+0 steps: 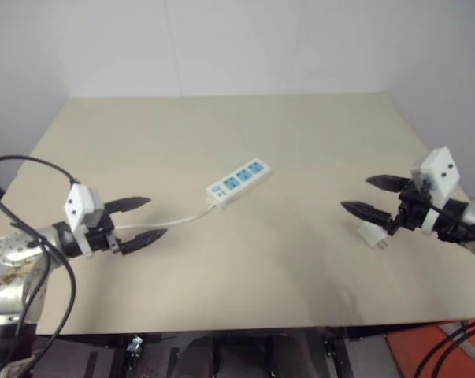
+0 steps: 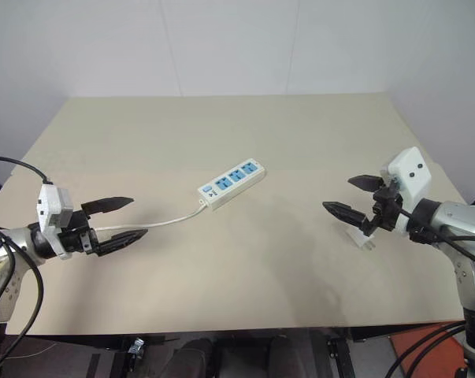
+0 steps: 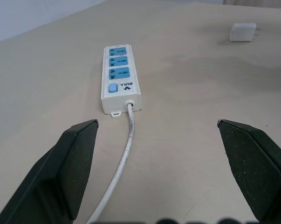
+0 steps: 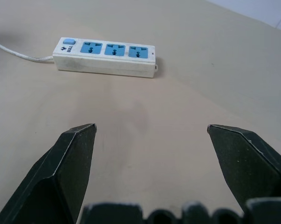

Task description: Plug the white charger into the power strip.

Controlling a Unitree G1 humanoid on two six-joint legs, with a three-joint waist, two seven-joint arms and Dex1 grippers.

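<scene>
So the beige surface (image 1: pixel 300 142) fills most of the frame, with the power strip (image 1: pixel 238 182) lying diagonally around center, its thin cord (image 1: pixel 182 219) trailing toward lower left. Left hand (image 1: pixel 139 221) hovers at lower left, fingers spread apart, holding nothing. Right hand (image 1: pixel 371 197) sits mid-right, also spread wide and empty, with the white charger (image 1: pixel 374 235) just beneath it on the surface.

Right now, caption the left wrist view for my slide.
Open left pincer faces the power strip and its cord; white charger lies beyond.
</scene>
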